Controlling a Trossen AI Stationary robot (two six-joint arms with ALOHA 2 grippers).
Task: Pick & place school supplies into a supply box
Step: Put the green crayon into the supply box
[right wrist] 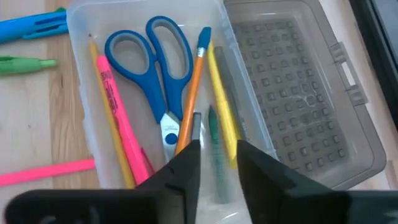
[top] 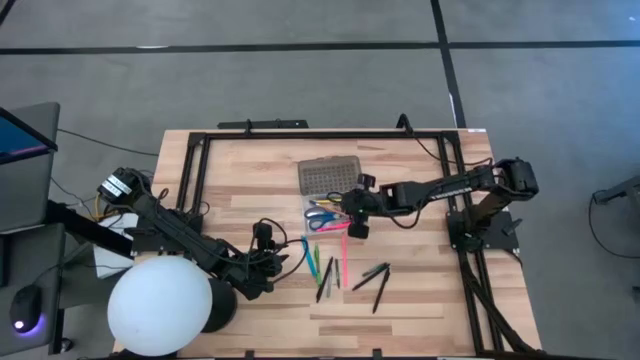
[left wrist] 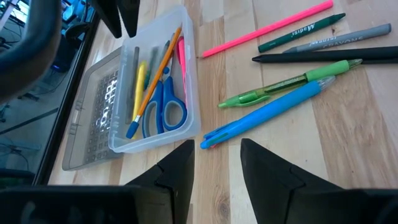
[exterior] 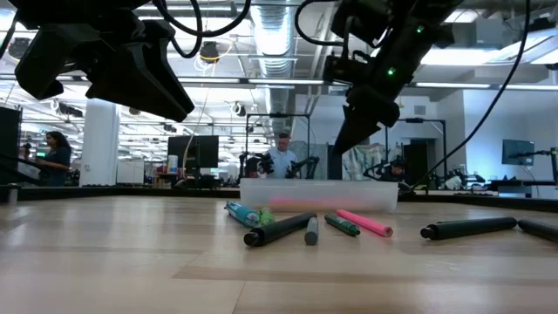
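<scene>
The right end effector point(right wrist: 214, 165), fingers slightly apart and empty, hangs over the open box point(right wrist: 81, 74), while the left end effector point(left wrist: 216, 168), fingers apart, hovers near the blue pen point(left wrist: 267, 115) on the desk point(left wrist: 348, 162).

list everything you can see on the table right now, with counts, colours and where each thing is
box: 1, clear, grey lid open beside it
scissors: 1, blue, in box
pencil: 1, orange, in box
pink highlighter: 1, in box
yellow pens: at least 1, in box
loose supplies: blue pen, green pen, pink pencil, green marker, grey marker, black pen, on table
black markers: 2, farther right
sphere: 1, white, by left arm
left gripper: open, above table
right gripper: open, over box
</scene>
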